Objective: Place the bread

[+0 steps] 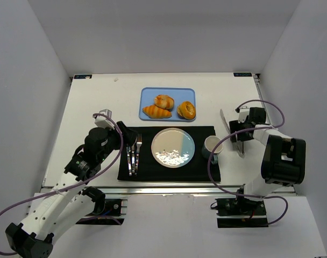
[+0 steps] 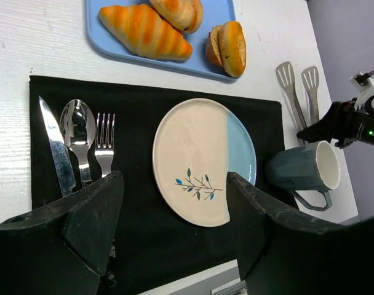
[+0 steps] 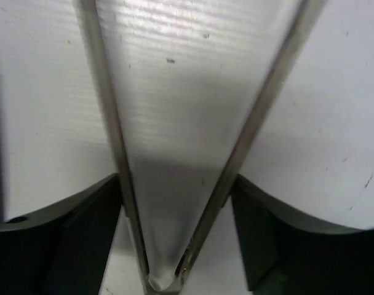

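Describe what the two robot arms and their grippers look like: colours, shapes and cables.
The left arm has white lower links and black upper joints; the right arm is also white and black. Thin purple cables loop along both. The left gripper has two broad, black, wedge-shaped fingers; the right gripper has similar dark fingers.

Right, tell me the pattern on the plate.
The plate is cream with a light-blue band on one side and a small blue leafy sprig; the left wrist view shows it best.

Three breads (image 1: 168, 106), one plate (image 1: 173, 148), mug (image 1: 212, 146), tongs (image 1: 232, 131), knife (image 2: 56, 153), spoon (image 2: 77, 126), fork (image 2: 104, 144).
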### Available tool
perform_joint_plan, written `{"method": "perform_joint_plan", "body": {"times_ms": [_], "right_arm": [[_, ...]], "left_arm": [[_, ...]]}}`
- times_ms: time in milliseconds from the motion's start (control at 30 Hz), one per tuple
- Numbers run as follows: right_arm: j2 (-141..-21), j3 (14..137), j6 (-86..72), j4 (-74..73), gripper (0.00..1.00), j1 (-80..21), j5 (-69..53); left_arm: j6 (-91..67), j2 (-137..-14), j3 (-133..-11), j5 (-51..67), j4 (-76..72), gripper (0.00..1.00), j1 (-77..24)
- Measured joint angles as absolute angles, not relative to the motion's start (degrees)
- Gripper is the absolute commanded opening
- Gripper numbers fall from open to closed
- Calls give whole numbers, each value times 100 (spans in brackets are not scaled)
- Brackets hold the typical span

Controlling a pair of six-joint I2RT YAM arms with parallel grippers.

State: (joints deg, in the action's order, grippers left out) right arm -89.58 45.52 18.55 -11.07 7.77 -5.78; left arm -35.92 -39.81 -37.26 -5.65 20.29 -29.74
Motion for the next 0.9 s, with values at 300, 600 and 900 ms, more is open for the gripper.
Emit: {"method": "perform_joint_plan", "body": {"times_ms": [300, 600, 900], "right_arm": [[-9096, 4654, 1872, -930, 12, 777, -674], [-8434, 5863, 2108, -1505, 49, 381, -1452], [-8475, 7415, 2174, -1625, 55, -1282, -1837]], "left_arm": [[-3723, -3804, -3750, -687, 2167, 77, -2974], [-3800, -3719, -3763, -711, 2233, 77, -2974], [-3835, -3570, -3844, -790, 2366, 77, -2974]]}}
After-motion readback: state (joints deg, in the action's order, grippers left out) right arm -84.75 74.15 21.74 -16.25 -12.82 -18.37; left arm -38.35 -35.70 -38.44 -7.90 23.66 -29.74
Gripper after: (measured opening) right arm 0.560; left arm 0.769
